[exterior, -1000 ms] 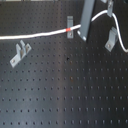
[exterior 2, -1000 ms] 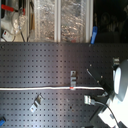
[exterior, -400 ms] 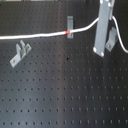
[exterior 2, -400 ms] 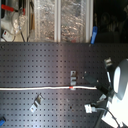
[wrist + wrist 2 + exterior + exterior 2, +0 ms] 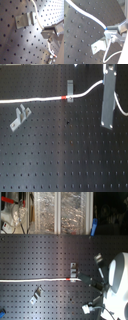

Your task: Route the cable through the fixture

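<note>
Cable (image 5: 35, 100) lies across the perforated table (image 5: 65, 154), its red band (image 5: 63, 97) just beside a small upright fixture (image 5: 70, 88) in the first exterior view. A second bracket (image 5: 19, 116) sits apart from it. The end effector (image 5: 111, 33) is closed on the cable in the second wrist view.
</note>
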Available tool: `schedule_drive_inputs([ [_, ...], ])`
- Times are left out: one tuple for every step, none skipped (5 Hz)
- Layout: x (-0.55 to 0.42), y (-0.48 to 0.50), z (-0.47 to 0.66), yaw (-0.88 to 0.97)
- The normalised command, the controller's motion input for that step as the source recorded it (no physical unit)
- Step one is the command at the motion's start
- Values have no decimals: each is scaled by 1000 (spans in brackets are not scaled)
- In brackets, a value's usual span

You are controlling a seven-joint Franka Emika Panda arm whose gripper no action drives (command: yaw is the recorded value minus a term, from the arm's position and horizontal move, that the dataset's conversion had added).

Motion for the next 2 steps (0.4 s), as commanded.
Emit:
schedule_drive_inputs([
  [20,76,324,-234],
  [70,-102,161,-49],
])
